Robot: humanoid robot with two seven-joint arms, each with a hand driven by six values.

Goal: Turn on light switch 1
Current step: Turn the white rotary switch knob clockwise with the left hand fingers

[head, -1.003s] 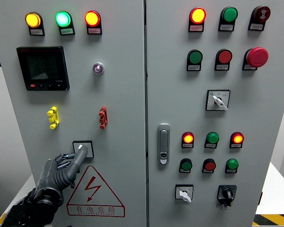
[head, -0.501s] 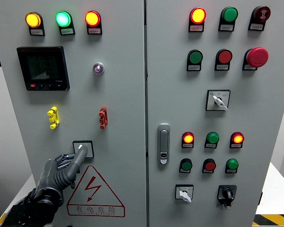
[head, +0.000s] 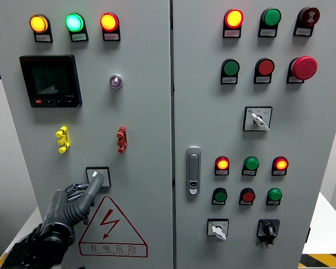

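Switch under left hand fingertip

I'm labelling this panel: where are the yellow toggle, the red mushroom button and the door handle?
yellow toggle [head: 62,139]: head view, on its middle.
red mushroom button [head: 304,67]: head view, on its domed cap.
door handle [head: 194,170]: head view, on the metal lever.

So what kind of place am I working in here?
Likely an industrial or training electrical room: a grey control cabinet with lit indicator lamps, an emergency-stop button and a high-voltage warning triangle.
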